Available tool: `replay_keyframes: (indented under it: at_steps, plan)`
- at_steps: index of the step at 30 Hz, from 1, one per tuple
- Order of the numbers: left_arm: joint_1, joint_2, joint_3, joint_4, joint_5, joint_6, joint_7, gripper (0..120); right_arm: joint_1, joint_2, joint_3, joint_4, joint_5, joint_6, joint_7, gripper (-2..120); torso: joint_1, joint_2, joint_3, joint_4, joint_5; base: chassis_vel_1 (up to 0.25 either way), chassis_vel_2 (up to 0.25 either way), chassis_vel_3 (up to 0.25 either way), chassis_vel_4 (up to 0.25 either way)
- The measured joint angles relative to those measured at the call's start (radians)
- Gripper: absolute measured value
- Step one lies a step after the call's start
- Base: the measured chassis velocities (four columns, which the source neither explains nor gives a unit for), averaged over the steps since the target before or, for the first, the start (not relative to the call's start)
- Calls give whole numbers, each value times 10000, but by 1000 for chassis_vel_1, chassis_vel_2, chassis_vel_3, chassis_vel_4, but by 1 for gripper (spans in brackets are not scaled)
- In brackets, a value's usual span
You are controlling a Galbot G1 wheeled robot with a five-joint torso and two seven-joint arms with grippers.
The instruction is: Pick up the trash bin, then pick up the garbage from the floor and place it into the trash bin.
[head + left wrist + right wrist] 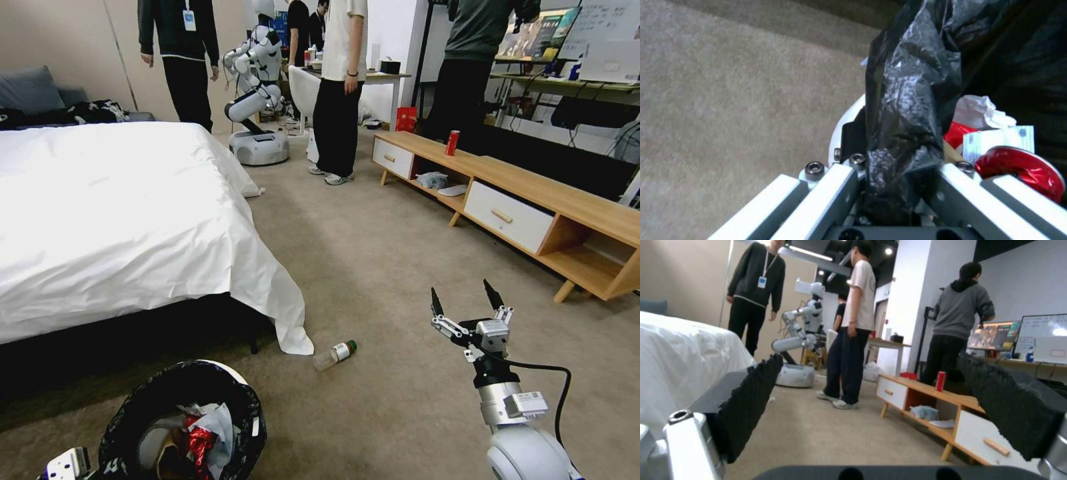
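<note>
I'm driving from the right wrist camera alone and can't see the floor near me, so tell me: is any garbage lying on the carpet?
Observer: Yes, one clear bottle with a green cap lies on its side by the bed sheet corner.
Operator: Where's my right gripper relative to it?
Observer: The right gripper is to the bottle's right, apart from it, jaws open.
Operator: And the trash bin?
Observer: The left gripper has its jaws shut on the trash bin's black bag; tissues and a red can are inside.
</note>
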Motion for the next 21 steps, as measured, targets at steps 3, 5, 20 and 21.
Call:
replay_keyframes:
  at_steps: [3,5,20,21]
  plan:
    - [-3,-4,-2,1,-2,-1,-1,0,7,7,-12,-29,1,0,-2,100,0,0,0,-2,-5,-123,127,125,-108]
    - [-6,-5,-2,3,-3,-1,-1,0,11,8,-15,-36,1,0,-2,100,0,0,0,-3,-3,-119,119,99,-113]
    - [-89,-8,15,81,-9,-9,-3,0,134,42,-154,-198,8,225,-118,100,1,0,0,-2,-3,-71,82,82,-88]
    - [-91,-7,15,82,-12,-9,-3,0,144,40,-166,-205,12,228,-128,100,1,0,0,-2,-4,0,0,0,0]
